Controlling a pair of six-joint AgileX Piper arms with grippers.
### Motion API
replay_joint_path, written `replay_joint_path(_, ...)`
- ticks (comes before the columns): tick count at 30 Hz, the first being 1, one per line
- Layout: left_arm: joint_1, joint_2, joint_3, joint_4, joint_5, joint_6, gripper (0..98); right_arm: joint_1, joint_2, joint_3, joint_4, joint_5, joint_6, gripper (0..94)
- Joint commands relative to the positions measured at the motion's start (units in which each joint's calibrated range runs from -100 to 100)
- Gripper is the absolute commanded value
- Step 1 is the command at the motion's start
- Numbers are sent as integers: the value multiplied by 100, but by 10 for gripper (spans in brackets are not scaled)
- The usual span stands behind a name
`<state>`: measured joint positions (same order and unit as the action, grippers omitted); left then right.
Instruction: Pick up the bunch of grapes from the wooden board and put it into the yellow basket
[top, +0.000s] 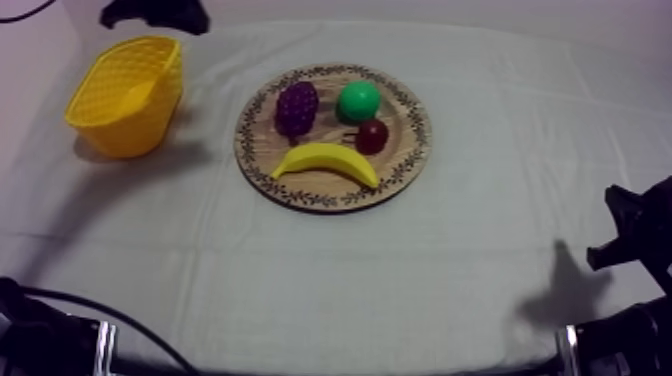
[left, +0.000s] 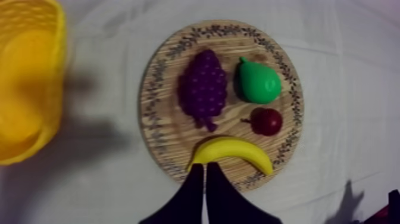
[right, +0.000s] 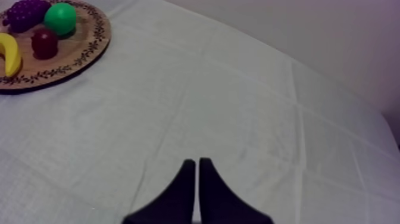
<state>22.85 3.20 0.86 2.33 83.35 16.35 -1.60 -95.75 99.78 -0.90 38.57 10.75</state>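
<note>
From above, a table under a grey-white cloth (top: 450, 260), creased in faint fold lines, carries the round wooden board (top: 405, 165) near its middle. On the board the bunch of grapes (top: 296, 108) lies at the side nearest the yellow basket (top: 125, 95), which stands on the cloth well apart from the board. A green pear (top: 359, 101) sits just beside the grapes, a small red fruit (top: 372, 136) next to the pear, and a banana (top: 325, 162) curves along the board's near rim. The left arm (top: 155, 15) is a dark shape beyond the basket; the right arm (top: 640, 235) sits low, far from the board. A pale wall (top: 450, 10) rises behind the table.

In the left wrist view, the left hand (left: 205, 173) hangs above the board's rim just beside the banana, its fingers lying together as a narrow wedge with nothing between them. The grapes rest on the board beyond the banana, the basket off to the board's side.

In the right wrist view, the right hand (right: 196, 164) is over bare cloth well away from the board, fingers pressed together and holding nothing. The wall stands grey beyond the table's edge.
</note>
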Motion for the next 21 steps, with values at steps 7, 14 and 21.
replay_joint_path(7, 488, 1301, -1071, -106, 117, 251, 0, 0, 0, 0, -1, -2, 2, 3)
replay_joint_path(14, 487, 1618, -1577, -115, 334, 345, 44, 0, 0, 0, -1, -2, 2, 3)
replay_joint_path(21, 492, 1696, -1857, -187, 530, 474, 286, 0, 0, 0, -1, -2, 2, 3)
